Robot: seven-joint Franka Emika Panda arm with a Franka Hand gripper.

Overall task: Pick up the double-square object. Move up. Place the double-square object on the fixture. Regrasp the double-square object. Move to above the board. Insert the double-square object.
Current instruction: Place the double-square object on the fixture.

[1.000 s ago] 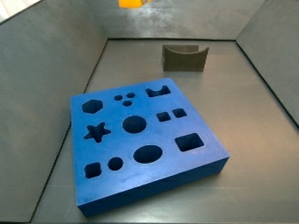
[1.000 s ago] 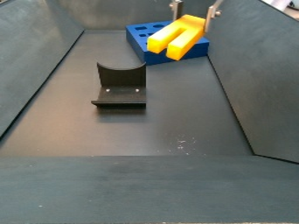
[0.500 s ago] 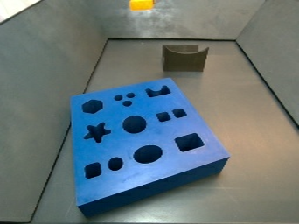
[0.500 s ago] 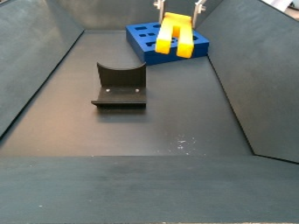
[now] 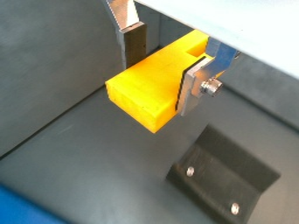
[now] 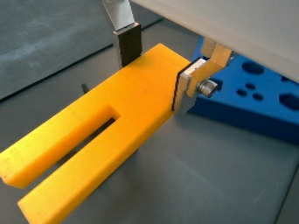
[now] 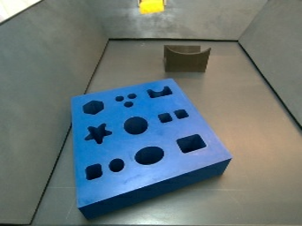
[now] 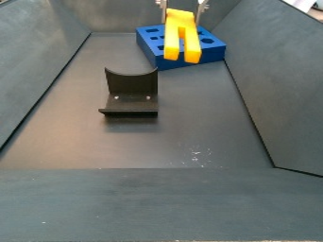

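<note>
- The end effector [image 6: 158, 59], two flat silver plates with dark pads, is clamped on the long bright yellow-orange plastic bar with a lengthwise groove, the double-square object [image 6: 100, 144]; both wrist views show a pad on either side of it.
- In a side view the bar [image 8: 179, 38] is held nearly level in the air, in front of the blue board and clear of the dark table [image 8: 164, 161]. In a side view only its tip [image 7: 153, 5] shows at the top edge of the picture.
- The small dark grey U-shaped fixture [image 8: 127, 93] stands alone on the table, its curved notch empty; in a wrist view its base plate [image 5: 225, 181] lies below the held bar, which is apart from it.
- The large thick blue square board [image 7: 147, 144] with its star, round, square and oval cut-outs holds nothing in any hole.
- Judged from this, picking up and lifting are done. Still left: setting the bar on the fixture, regrasping, moving above the board and inserting.
</note>
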